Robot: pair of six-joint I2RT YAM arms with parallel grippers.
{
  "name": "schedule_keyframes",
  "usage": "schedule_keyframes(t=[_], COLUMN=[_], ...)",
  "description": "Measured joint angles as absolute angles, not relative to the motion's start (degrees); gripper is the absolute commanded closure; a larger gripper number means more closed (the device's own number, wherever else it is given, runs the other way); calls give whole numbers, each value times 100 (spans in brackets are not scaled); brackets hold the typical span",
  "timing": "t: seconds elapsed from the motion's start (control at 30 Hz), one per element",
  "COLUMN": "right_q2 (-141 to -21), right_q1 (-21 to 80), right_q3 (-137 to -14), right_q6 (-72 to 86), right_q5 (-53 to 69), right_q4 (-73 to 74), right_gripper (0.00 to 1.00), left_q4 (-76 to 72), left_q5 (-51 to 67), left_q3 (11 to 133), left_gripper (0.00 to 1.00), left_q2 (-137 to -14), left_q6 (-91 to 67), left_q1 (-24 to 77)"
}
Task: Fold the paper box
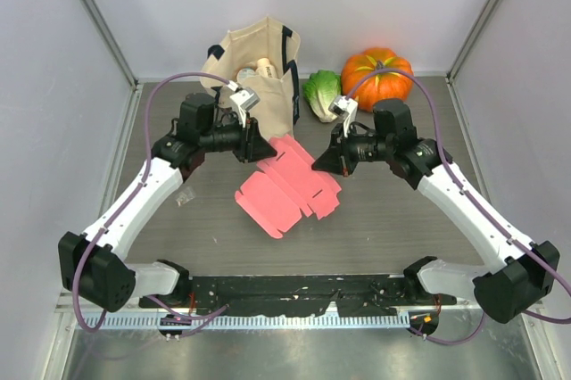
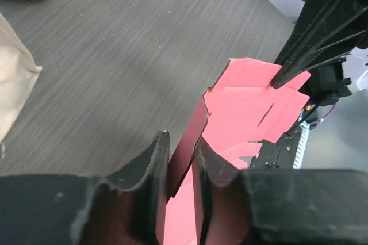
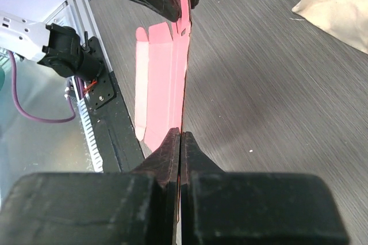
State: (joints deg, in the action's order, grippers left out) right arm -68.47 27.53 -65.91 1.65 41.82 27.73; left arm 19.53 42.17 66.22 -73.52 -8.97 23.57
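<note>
- While the paper box [image 1: 287, 191] is being held up well above the bench [image 1: 401, 228], just on the near side of the cloth bag [image 1: 268, 63], both arms are working on the edge that faces the bag.
- The right hand [image 1: 318, 164] is gripping the end of that edge farther from the bag. In its wrist view the fingers are pressing tight together with the thin pink card running out from between them, so it is holding the sheet firmly.
- The left hand [image 1: 266, 150] is sitting at the end nearer the bag, its fingers [image 2: 158, 153] standing partly apart and straddling a raised strip of card. I cannot tell whether they are biting on the card or only bracketing it.
- By my reading, an early crease is in hand. The bag-side panel is standing up, while the rest is hanging in the air with its notched tabs pointing away from the bag. No walls are joined and no tab is tucked.
- The next move is calling for a sure grip from the left hand before anything turns. Both hands would then need to swing the raised panel over together, along one score line, away from the bag.
- Thin card is likely to buckle or tear if one hand is leading the other. The flat part is hanging loose, so it may swing instead of creasing.
</note>
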Motion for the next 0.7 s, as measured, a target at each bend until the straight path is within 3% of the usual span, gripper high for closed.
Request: schedule_keyframes(t=[0.03,0.07,0.1,0.2,0.37,0.43,0.53,0.57,0.6,0.63,0.67,0.7], right_q2=[-6849,-6851,-6851,-6864,-6890,-6963,-7144,-7201,-7244,-7271,-7293,-7295], right_q1=[2753,2753,2751,2683,2718,2722,2722,2722,2720,2716,2718,2722], right_q3=[-6591,-6591,-6591,-6589,-6512,-6508,-6508,-6508,-6499,-6488,-6475,-6462], right_q6=[187,204,217,336,543,598,646,663,690,725,777,814], right_q5=[4217,4228,4235,4215,4272,4283,4278,4276,4274,4298,4381,4401], right_q4=[2762,2766,2766,2657,2279,2171,2032,2003,1957,1905,1833,1791], right_gripper=[99,92,88,69,59,59,74,90,98,99,99,99], left_q4=[1955,1957,1957,1981,1938,1927,1914,1916,1914,1914,1911,1927], left_q5=[4263,4296,4329,4445,4578,4650,4720,4740,4772,4783,4777,4753], left_q3=[6622,6622,6622,6622,6622,6622,6622,6622,6622,6622,6622,6622], left_gripper=[85,97,100,100,100,100,100,100,97,85,53,41], left_q2=[-7352,-7352,-7352,-7349,-7341,-7336,-7312,-7303,-7293,-7282,-7277,-7275], left_q6=[-895,-860,-858,-812,-838,-838,-834,-832,-832,-829,-825,-840], left_q1=[2366,2377,2383,2423,2486,2502,2517,2519,2521,2521,2523,2519])
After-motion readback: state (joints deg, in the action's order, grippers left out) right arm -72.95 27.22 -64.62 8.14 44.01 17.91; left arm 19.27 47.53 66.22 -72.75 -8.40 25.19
